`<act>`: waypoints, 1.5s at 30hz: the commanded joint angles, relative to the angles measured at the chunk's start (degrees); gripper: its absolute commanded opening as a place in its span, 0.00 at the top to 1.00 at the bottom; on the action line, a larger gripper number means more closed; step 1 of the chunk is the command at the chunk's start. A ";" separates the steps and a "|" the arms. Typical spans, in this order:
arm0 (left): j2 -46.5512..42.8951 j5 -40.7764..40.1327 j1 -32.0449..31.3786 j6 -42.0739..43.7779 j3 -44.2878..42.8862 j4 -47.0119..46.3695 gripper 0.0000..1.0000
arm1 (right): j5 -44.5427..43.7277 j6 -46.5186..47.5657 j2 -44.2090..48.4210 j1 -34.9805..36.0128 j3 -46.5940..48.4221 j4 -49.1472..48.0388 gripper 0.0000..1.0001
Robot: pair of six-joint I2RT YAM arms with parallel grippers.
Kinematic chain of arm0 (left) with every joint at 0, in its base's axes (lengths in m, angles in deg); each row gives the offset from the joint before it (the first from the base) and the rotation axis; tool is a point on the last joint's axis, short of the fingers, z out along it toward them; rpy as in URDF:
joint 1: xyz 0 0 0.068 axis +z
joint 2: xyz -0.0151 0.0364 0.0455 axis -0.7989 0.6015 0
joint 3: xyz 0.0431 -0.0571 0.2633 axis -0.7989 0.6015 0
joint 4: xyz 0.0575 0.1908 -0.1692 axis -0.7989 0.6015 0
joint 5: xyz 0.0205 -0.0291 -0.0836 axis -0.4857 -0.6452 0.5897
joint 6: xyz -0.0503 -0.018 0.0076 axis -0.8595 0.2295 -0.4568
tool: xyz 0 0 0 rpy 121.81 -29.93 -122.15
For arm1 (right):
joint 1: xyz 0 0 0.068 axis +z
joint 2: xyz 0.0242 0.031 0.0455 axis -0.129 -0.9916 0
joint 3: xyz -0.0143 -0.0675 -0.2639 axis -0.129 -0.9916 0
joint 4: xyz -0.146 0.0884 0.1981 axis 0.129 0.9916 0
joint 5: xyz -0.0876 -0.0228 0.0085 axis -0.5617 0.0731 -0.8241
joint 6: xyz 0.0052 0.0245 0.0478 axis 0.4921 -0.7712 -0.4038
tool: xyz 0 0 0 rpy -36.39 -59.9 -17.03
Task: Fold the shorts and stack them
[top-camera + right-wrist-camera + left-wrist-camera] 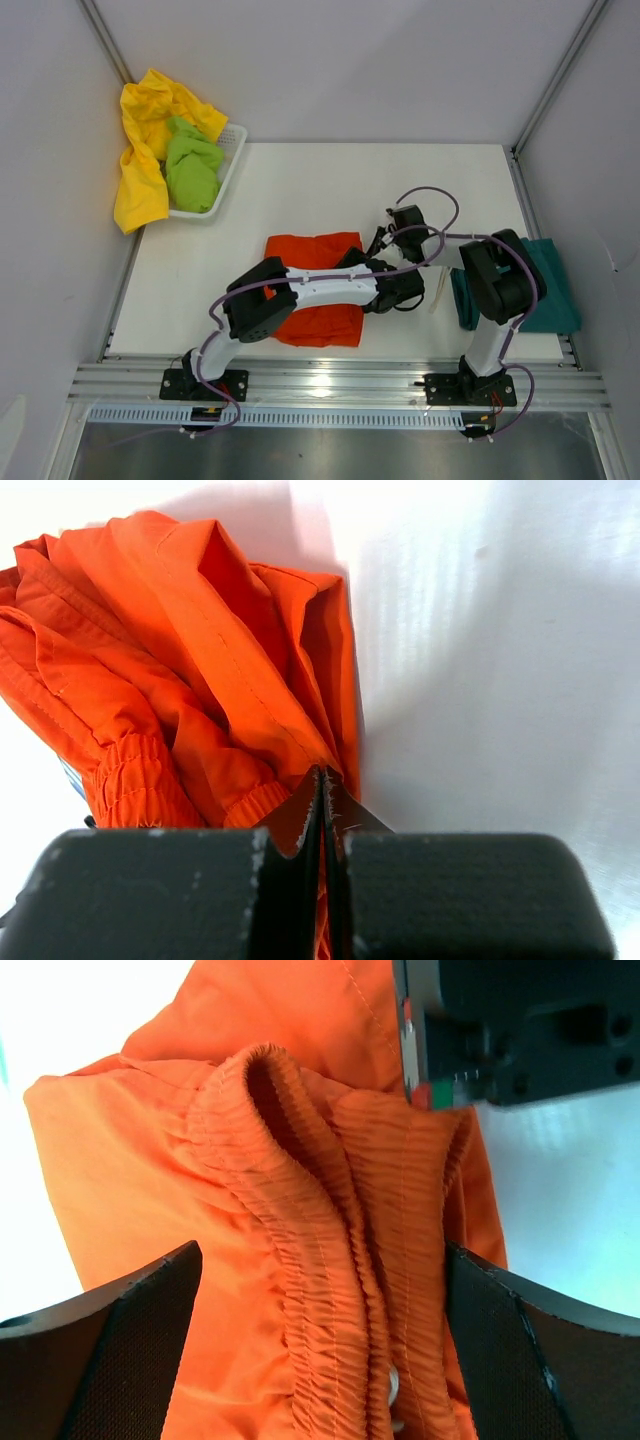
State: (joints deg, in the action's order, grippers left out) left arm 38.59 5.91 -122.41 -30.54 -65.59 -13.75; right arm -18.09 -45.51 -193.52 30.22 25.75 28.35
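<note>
The orange-red shorts (310, 290) lie mid-worktop (330, 190), stretching left from both claws at their right edge: the right claw (322, 810) is clamped on a fabric fold, while the left claw (320, 1340) (jaws apart) straddles the waistband (330, 1260), seemingly not yet gripping.

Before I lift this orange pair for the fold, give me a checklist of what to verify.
1. Right claw shut on orange shorts: ok.
2. Left claw closed on waistband: not ok, open, fingers either side of it.
3. Teal shorts lying flat on the right: ok.
4. Yellow shorts and green shorts away at the basket: ok.
5. How many fabric layers the right claw holds: cannot tell.
</note>
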 commanded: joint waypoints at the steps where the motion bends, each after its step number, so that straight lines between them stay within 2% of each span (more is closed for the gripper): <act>1: -7.92 1.30 -0.66 3.31 0.14 -3.75 0.01 | -1.65 2.29 2.05 -1.62 -0.55 2.30 1.00; 5: -16.45 4.73 0.21 5.96 3.83 -9.45 0.01 | -1.65 3.60 3.80 -2.85 0.15 5.37 0.99; 7: -22.58 8.41 1.18 7.80 7.32 -12.27 0.01 | -1.91 4.04 5.21 -3.47 0.33 6.08 0.95; 8: -24.88 10.08 2.05 8.24 8.57 -13.76 0.01 | -2.09 4.31 5.82 -3.73 0.33 6.52 0.88; 11: -34.81 20.77 4.42 10.79 15.16 -22.26 0.01 | -2.26 5.19 8.11 -4.52 0.50 7.48 0.79; 13: -41.39 25.19 5.92 10.89 20.07 -24.84 0.01 | -2.35 5.28 8.98 -4.70 0.33 7.93 0.73; 16: -46.16 31.77 10.84 9.39 23.86 -26.34 0.01 | -1.65 5.19 11.44 -5.05 -0.81 7.49 0.49; 17: -48.00 32.94 13.63 8.87 26.74 -26.43 0.01 | -0.95 5.02 12.41 -4.97 -2.47 6.45 0.27; 19: -49.51 35.75 16.72 8.08 29.05 -26.95 0.01 | 0.10 3.61 16.09 -4.97 -4.84 3.55 0.01; 21: -51.00 39.35 22.08 7.55 33.97 -28.27 0.01 | 3.16 2.29 18.21 -4.97 -8.36 0.74 0.00; 23: -51.89 43.40 26.38 6.85 38.87 -31.70 0.01 | 4.84 0.62 20.40 -4.79 -10.12 -0.85 0.01; 28: -49.44 45.34 30.88 6.23 41.98 -34.42 0.01 | 6.35 -1.75 22.18 -1.98 -14.17 -3.76 0.00; 32: -46.53 49.20 33.78 5.44 42.51 -38.55 0.02 | 1.44 -2.46 22.87 2.49 -15.05 -3.06 0.01; 34: -45.74 50.88 34.49 5.09 42.68 -40.66 0.03 | -3.21 -2.28 26.65 6.10 -15.93 -0.70 0.03; 35: -45.74 51.05 35.01 5.26 42.51 -41.10 0.03 | -8.37 -2.11 27.96 7.41 -15.76 0.71 0.08; 37: -45.82 51.84 35.37 5.35 42.24 -41.99 0.03 | -12.97 -1.49 31.47 11.02 -14.10 6.13 0.15; 38: -46.43 51.93 35.72 5.43 42.16 -42.07 0.03 | -17.69 -1.23 32.36 12.16 -13.22 7.91 0.26; 40: -47.23 52.63 36.16 5.70 42.15 -42.86 0.04 | -20.80 -0.96 34.48 15.15 -11.72 11.17 0.47; 41: -48.10 52.98 36.95 5.79 42.24 -43.13 0.04 | -21.77 -0.96 34.83 15.77 -10.50 11.70 0.67; 43: -48.81 56.48 38.96 5.70 43.46 -45.75 0.04 | -21.08 -1.40 35.18 16.65 -9.78 11.28 0.86; 45: -49.16 60.70 41.25 4.56 45.57 -48.91 0.05 | -17.93 -1.84 34.57 16.83 -9.43 9.52 0.91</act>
State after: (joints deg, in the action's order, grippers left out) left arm -7.90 59.80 -84.58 -24.36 -22.12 -56.16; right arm -34.33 -47.15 -159.40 46.42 13.89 37.31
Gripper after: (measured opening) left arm 0.959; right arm 0.114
